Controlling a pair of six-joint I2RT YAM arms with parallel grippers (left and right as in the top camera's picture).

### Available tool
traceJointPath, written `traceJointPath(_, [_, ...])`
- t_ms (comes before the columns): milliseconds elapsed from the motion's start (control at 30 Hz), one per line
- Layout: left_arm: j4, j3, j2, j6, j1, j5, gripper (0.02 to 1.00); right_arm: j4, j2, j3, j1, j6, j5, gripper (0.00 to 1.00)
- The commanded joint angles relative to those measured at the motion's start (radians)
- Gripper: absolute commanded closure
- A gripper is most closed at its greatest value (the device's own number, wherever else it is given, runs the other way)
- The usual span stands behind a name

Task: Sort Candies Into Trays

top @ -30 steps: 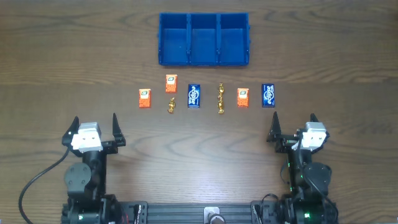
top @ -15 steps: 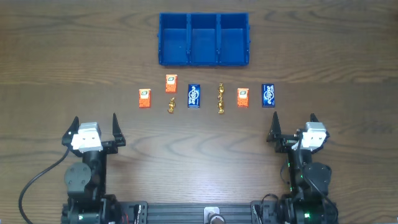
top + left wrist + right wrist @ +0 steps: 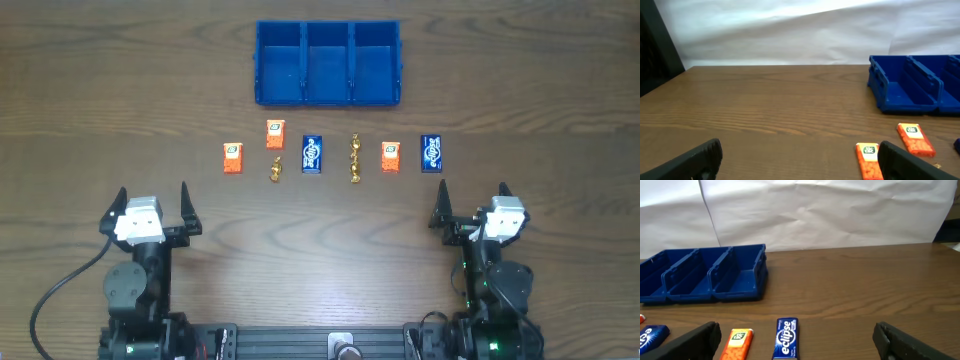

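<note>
A blue tray (image 3: pixel 328 62) with three compartments sits at the far middle of the table; it also appears as the blue tray (image 3: pixel 912 90) and blue tray (image 3: pixel 705 275). In front of it lies a row of candies: orange boxes (image 3: pixel 233 157) (image 3: pixel 275 134) (image 3: pixel 390 156), blue packs (image 3: pixel 313 153) (image 3: pixel 431 152), and small gold-wrapped sweets (image 3: pixel 276 169) (image 3: pixel 354 158). My left gripper (image 3: pixel 153 204) stands open near its base, short of the row. My right gripper (image 3: pixel 471 199) is open too, just short of the blue pack (image 3: pixel 786 338).
The wooden table (image 3: pixel 120 90) has free room on both sides of the tray and between the candy row and the arms. A white backdrop (image 3: pixel 830 210) stands behind the far edge. A black cable (image 3: pixel 55 295) trails beside the left arm base.
</note>
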State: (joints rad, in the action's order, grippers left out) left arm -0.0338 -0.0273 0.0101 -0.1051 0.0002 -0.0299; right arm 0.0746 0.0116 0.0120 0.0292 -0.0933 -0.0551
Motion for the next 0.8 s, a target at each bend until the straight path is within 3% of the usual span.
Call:
traceJointPath(33, [-0.023,0.018,-0.005,0.076,0.005,0.006,0.020,0.003,-0.009,-0.004,-0.005,0.016,0.008,0.003])
traceJointPath(300, [-0.142,-0.294,0.208,0.094,-0.051,0.049,0.023,0.003,-0.009,-0.004,-0.005,0.016,0.008,0.003])
traceJointPath(567, [-0.383,-0.794,0.777,0.151,-0.127,0.048,0.020,0.003,-0.009,-0.004,-0.005,0.016,0.008,0.003])
traceJointPath(800, [-0.586,-1.068,1.253,0.240,-0.164,0.058,0.020,0.003,-0.009,-0.004,-0.005,0.016,0.008,0.003])
